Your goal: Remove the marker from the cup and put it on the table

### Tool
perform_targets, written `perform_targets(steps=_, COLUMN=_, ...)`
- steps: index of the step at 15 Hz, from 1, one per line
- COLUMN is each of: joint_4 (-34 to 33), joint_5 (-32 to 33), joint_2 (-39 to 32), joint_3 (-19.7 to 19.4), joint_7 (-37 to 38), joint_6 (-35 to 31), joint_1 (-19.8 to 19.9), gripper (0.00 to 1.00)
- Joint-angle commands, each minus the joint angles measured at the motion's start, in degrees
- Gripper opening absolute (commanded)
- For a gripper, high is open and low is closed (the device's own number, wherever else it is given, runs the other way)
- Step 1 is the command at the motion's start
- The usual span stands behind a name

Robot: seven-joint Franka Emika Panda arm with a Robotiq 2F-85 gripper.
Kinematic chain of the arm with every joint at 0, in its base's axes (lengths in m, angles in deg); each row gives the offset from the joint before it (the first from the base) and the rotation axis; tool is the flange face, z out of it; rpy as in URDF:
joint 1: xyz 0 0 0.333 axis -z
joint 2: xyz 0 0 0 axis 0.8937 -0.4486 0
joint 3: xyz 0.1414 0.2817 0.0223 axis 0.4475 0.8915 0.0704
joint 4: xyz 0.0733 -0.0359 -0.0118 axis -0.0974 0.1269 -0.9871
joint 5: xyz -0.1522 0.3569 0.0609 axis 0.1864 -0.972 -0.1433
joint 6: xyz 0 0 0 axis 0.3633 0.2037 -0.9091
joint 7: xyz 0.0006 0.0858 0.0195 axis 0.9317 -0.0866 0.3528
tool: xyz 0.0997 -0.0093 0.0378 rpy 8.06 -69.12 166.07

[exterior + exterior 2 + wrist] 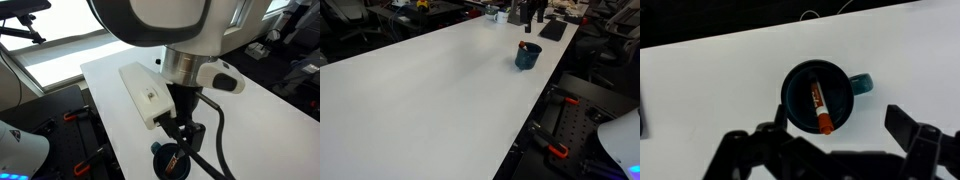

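Note:
The dark blue cup [818, 97] stands on the white table [710, 90] with its handle nub to the right. The red-orange marker [820, 108] lies slanted inside it, one end at the near rim. My gripper [830, 140] hangs above the cup, open and empty, with fingers either side of the cup's near edge. In an exterior view the cup [527, 55] sits near the table's right edge with the marker tip [526, 45] poking out; the gripper [532, 14] is above it. In an exterior view the arm leaves most of the cup [170, 158] visible.
A black flat object [553, 30] lies on the table [430, 90] beyond the cup. Black frames with orange clamps [558, 150] stand beside the table edge. Chairs and desks fill the background.

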Motion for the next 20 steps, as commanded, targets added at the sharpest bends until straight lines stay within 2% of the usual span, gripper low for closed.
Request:
perform_targets(steps=1, joint_4=0.0, joint_5=0.0, joint_2=0.0, joint_3=-0.1, joint_7=0.0, joint_6=0.1, joint_1=-0.1, gripper=1.0)
perform_targets(steps=5, joint_4=-1.5, joint_5=0.9, joint_2=-2.3, joint_3=-0.4, joint_7=-1.2, joint_6=-0.7, joint_1=0.1, gripper=1.0)
perform_targets(steps=11, joint_4=-6.1, joint_5=7.2, joint_2=-6.5, joint_3=-0.7, joint_7=-10.0, joint_6=-3.1, joint_1=0.3, gripper=1.0)
perform_targets(steps=14, joint_4=-7.3, joint_5=6.8, joint_2=-7.3, joint_3=-0.4, joint_7=-15.7, joint_6=-5.6, joint_1=0.7, gripper=1.0)
perform_targets(steps=15, joint_4=-6.2, joint_5=6.5, joint_2=-6.6, joint_3=-0.5, joint_7=-12.4, joint_6=-4.1, joint_1=0.2, gripper=1.0)
perform_targets(steps=20, joint_4=-6.8, joint_5=6.5, joint_2=-7.0, joint_3=-0.4, joint_7=-14.3, joint_6=-4.8, joint_1=0.3, gripper=1.0)
